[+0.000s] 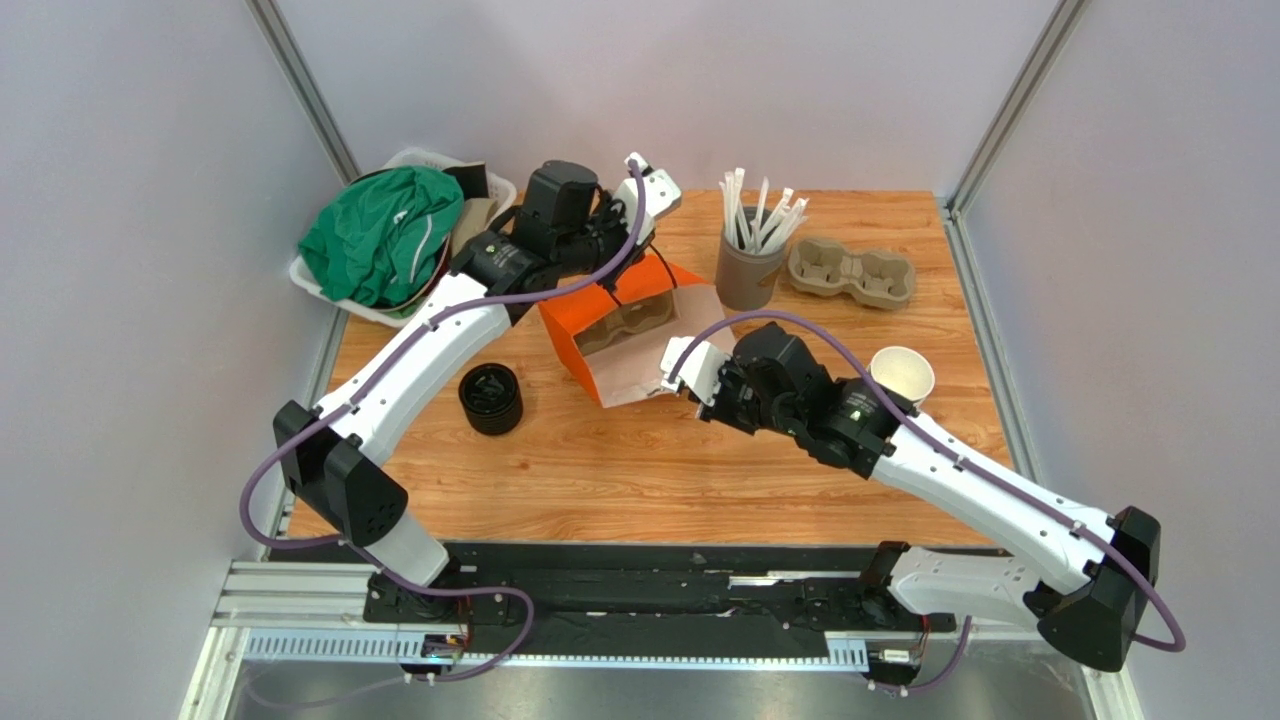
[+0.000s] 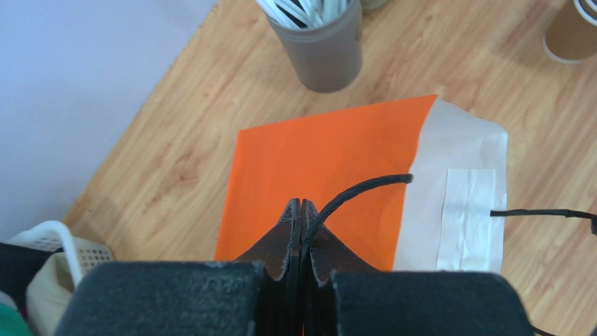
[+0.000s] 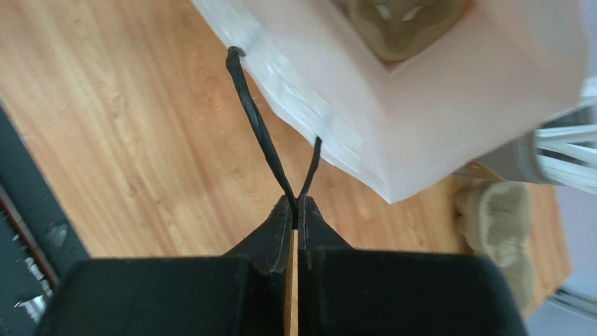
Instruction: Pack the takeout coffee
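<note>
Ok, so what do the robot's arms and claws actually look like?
The left arm and right arm have rounded white shells, black joint housings and a purple cable looping alongside. The left claw and right claw each have two matte black, tapering fingers on a blocky black body.

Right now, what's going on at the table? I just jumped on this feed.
Both arms are on the orange paper bag. The left claw is shut on one black handle and the right claw on the other handle, holding the bag's mouth open. A cardboard carrier sits inside. The tan cup and black lid are out on the table, not yet packed.
</note>
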Robot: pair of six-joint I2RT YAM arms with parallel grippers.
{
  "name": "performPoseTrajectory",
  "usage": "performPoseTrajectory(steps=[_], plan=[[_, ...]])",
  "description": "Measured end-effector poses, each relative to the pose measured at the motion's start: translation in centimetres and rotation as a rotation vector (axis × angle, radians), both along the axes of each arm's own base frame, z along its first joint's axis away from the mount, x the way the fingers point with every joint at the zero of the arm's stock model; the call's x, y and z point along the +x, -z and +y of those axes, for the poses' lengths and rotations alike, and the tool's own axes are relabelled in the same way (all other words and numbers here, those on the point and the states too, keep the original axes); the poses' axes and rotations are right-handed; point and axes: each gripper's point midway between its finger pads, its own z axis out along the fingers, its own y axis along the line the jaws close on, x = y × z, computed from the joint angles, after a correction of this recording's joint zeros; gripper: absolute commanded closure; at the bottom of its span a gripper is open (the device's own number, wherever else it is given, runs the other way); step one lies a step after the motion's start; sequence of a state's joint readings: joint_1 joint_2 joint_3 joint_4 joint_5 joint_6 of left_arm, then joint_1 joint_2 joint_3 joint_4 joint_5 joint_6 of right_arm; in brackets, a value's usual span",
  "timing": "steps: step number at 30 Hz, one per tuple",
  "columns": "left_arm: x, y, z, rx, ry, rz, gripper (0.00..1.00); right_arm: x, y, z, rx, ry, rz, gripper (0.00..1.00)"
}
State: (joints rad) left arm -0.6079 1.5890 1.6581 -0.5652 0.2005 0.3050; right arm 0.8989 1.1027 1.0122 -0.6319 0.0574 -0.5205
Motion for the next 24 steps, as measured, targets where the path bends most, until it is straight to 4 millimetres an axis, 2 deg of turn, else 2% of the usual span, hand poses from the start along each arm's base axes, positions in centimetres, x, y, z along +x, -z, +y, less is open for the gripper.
performPoseTrajectory(steps=[3, 7, 9, 12, 17, 24], plan=[[0.9, -2.0, 0.2, -0.012, -0.034, -0.047, 0.97, 1.5, -2.6, -0.1, 0.027, 0.058, -0.077, 1.0], [2.9, -5.6, 0.6, -0.036, -0.109, -0.135, 0.96, 4.4, -7.3, -0.6, 0.091, 0.193, -0.223, 1.0], [3.8, -6.3, 1.0, -0.032, -0.157, -0.162, 0.96, 5.5, -9.0, -0.6, 0.12, 0.248, -0.272, 1.0], [5.3, -6.3, 1.7, -0.008, -0.229, -0.183, 0.97, 7.0, -11.2, -0.4, 0.157, 0.317, -0.328, 1.0], [8.2, -5.0, 3.0, 0.044, -0.349, -0.191, 0.97, 9.0, -12.9, 0.1, 0.192, 0.39, -0.386, 0.96], [11.0, -3.6, 6.6, 0.102, -0.506, -0.193, 0.98, 11.3, -12.2, 0.2, 0.187, 0.453, -0.405, 0.86]])
